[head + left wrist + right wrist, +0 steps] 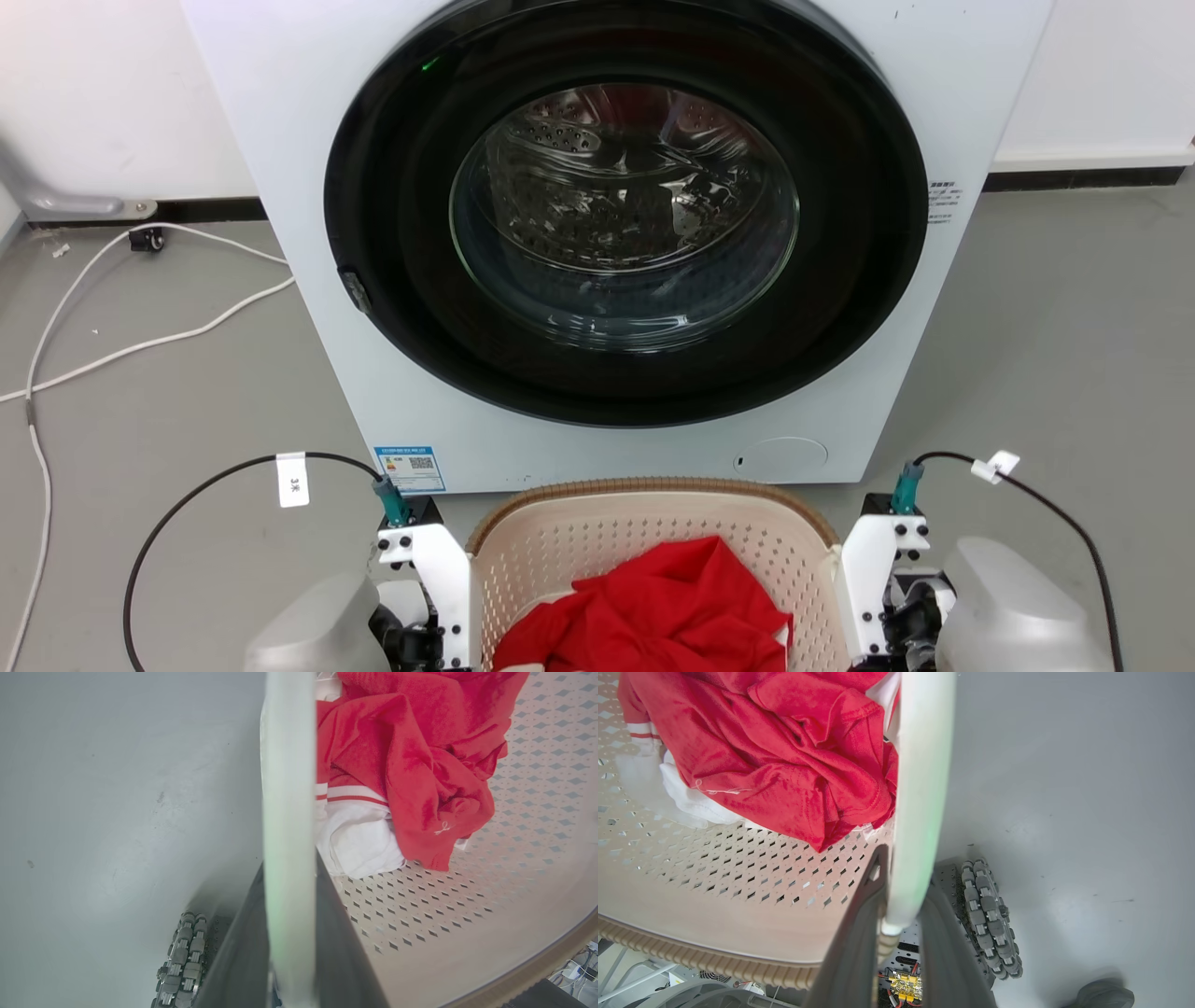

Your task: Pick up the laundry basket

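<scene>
Gripping from both sides at once makes sense here: the laundry basket [560,551] sits low btwn the arms, right in front of the washing machine [280,233], and it's too wide for one gripper. The left gripper [289,872] has its two dark fingers drawn in w/ the basket's white left handle [287,765] pinched btwn them. The right gripper [906,877] does the same on the right handle [924,765]. Holding by the handles rather than the perforated wall gives the thin fingers a solid bar to clamp and should keep the load level. A red garment [672,597] and a white garment [359,844] lie loose inside, heaped around the middle, so an uneven raise could spill them. Can't tell if the basket's base is off the floor. Grasp looks done. Next is prob. a straight, matched lift w/ both arms, clear of the omni wheel [990,924] below.
</scene>
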